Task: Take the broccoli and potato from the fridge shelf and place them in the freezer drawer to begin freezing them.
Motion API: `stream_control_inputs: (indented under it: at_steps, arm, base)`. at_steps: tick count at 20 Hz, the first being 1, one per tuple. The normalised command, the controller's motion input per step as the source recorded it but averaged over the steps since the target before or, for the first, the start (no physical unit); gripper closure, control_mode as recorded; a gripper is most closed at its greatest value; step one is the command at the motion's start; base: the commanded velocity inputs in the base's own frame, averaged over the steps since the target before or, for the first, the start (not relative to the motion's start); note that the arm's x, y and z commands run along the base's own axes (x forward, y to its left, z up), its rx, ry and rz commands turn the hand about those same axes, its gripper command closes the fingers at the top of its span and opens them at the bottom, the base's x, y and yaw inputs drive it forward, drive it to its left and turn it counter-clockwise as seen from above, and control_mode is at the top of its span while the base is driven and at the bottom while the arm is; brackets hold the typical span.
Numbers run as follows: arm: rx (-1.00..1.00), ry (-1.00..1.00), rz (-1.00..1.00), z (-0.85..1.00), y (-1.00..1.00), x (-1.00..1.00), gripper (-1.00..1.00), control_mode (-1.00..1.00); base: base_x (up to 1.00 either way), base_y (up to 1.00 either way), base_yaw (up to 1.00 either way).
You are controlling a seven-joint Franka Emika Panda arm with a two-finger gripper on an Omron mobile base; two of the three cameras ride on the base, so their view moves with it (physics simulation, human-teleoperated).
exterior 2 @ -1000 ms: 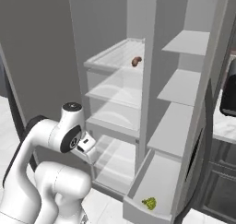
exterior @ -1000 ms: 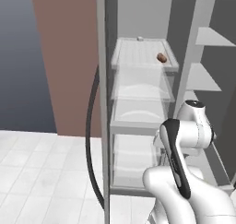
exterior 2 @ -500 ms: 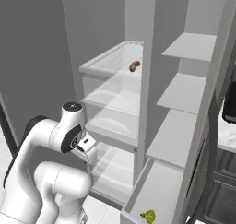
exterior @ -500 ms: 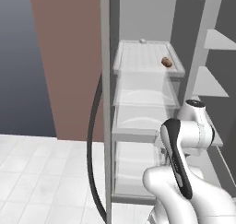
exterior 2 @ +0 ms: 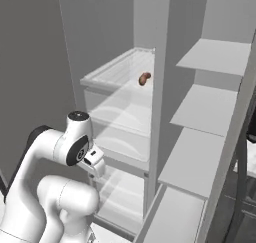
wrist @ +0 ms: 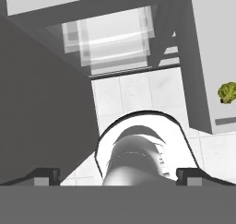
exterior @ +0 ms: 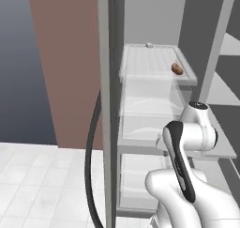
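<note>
Low beside the robot's own body, the tool (wrist: 118,174) points floorward, jaws spread wide and empty. Well above it the potato (exterior: 177,69) rests on the ribbed fridge shelf (exterior: 140,67), near the right rim, long axis running front to back. Hand view alone shows the broccoli (wrist: 227,92) already in the freezer drawer (wrist: 209,57).
</note>
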Motion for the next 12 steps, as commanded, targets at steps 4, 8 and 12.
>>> stream_control_inputs:
  at_steps: [4,8,12]
  arm:
    - [0.00,0.00,0.00,0.00,0.00,0.00,-1.00,1.00]
    - [0.00,0.00,0.00,0.00,0.00,0.00,-1.00,1.00]
    - [0.00,0.00,0.00,0.00,0.00,0.00,-1.00,1.00]
  base:
    - [0.25,0.54,-0.12]
    - [0.46,0.41,-0.14]
    - [0.61,0.15,-0.15]
